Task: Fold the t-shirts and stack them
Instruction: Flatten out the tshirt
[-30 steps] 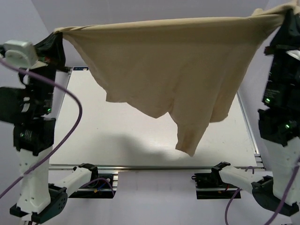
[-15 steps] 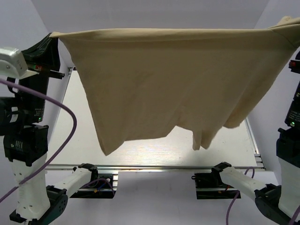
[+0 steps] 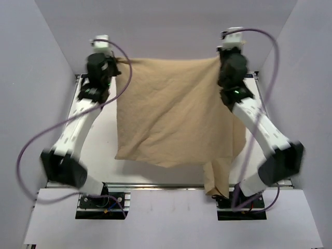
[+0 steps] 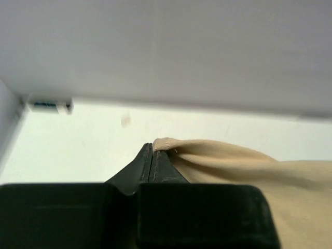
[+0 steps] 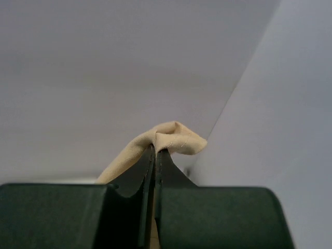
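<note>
**T-shirt (image 3: 176,119), count: one.** Tan, plain, thin. Spread over the middle and far part of the desk (image 3: 101,150), far edge drawn in a straight line between the two end effectors, near edge loose and uneven. At the near right, a narrow part trailing past the near edge of the desk. Far edge lifted well above the desk.

**Left end effector (image 3: 115,61), count: one.** At the far left. Clenched on the far left corner of the t-shirt; in the left wrist view, fingers pressed together with a small nub of cloth poking out at the tips.

**Right end effector (image 3: 222,58), count: one.** At the far right. Clenched on the far right corner, a small fold of cloth bunched above the tips in the right wrist view.

**Reason for the hold, as a judgement.** Corners kept well apart, probably for pulling out wrinkles and laying the cloth flat ahead of a first fold. No fold made yet; no stack begun.

**Arms (image 3: 78,129), count: two.** Both stretched from the near edge toward the far side.

**Cables (image 3: 31,150), count: two.** Purple, one looping beside each arm.
</note>
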Robot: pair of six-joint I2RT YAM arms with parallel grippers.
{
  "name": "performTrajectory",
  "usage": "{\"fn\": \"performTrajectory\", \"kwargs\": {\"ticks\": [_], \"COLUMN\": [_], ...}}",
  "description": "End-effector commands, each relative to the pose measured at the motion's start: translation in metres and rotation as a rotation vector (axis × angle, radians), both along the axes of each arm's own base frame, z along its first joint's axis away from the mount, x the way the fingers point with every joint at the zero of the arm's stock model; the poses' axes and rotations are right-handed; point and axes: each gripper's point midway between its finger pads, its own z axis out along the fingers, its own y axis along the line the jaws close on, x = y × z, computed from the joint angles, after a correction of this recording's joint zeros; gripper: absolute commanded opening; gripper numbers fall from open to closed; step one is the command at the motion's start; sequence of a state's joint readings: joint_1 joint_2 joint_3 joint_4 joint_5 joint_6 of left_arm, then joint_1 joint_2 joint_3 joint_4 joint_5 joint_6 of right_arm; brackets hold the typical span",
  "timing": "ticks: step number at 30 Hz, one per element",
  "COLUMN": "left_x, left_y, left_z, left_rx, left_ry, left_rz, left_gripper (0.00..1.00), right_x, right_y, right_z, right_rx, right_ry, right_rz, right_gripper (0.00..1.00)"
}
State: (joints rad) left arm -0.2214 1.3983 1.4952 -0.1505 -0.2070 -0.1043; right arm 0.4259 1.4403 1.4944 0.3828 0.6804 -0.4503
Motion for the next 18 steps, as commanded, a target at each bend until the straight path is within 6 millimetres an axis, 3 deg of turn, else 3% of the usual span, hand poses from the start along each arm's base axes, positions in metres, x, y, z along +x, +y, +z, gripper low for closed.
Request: {"fn": "performTrajectory", "kwargs": {"ticks": [1, 3, 4, 6, 7, 8, 9, 10, 11, 13, 15, 18], "left_x": [0.051, 0.078, 0.098, 0.122, 0.139, 0.147, 0.153, 0.163, 0.168, 0.177, 0.179, 0.184], "left_y": [0.007, -0.002, -0.009, -0.01, -0.015, -0.01, -0.013, -0.015, -0.012, -0.015, -0.016, -0.018], "left_z": [-0.112, -0.143, -0.194, -0.214, -0.244, -0.258, -0.269, -0.267, -0.293, -0.294, -0.304, -0.297], "left_rx": [-0.009, 0.0, 0.006, 0.002, 0.0, -0.005, -0.004, -0.007, -0.003, -0.008, -0.006, -0.015], "left_ry": [0.244, 0.29, 0.381, 0.426, 0.476, 0.503, 0.522, 0.509, 0.551, 0.541, 0.551, 0.522], "left_rz": [0.097, 0.079, 0.072, 0.076, 0.072, 0.086, 0.077, 0.076, 0.079, 0.068, 0.068, 0.058], "left_gripper": [0.0, 0.0, 0.0, 0.0, 0.0, 0.0, 0.0, 0.0, 0.0, 0.0, 0.0, 0.0], "right_x": [0.057, 0.094, 0.115, 0.154, 0.166, 0.175, 0.181, 0.189, 0.194, 0.2, 0.204, 0.21], "right_y": [-0.012, -0.003, 0.004, 0.016, 0.023, 0.023, 0.028, 0.028, 0.028, 0.026, 0.034, 0.035], "right_z": [-0.091, -0.142, -0.176, -0.22, -0.247, -0.244, -0.257, -0.289, -0.284, -0.305, -0.311, -0.32], "right_rx": [0.093, 0.083, 0.078, 0.106, 0.108, 0.115, 0.107, 0.093, 0.099, 0.094, 0.096, 0.099], "right_ry": [0.146, 0.246, 0.334, 0.405, 0.473, 0.464, 0.493, 0.543, 0.532, 0.565, 0.572, 0.581], "right_rz": [-0.119, -0.099, -0.078, -0.055, -0.033, -0.031, -0.006, -0.013, -0.013, -0.003, 0.032, 0.054], "right_gripper": [0.0, 0.0, 0.0, 0.0, 0.0, 0.0, 0.0, 0.0, 0.0, 0.0, 0.0, 0.0]}}
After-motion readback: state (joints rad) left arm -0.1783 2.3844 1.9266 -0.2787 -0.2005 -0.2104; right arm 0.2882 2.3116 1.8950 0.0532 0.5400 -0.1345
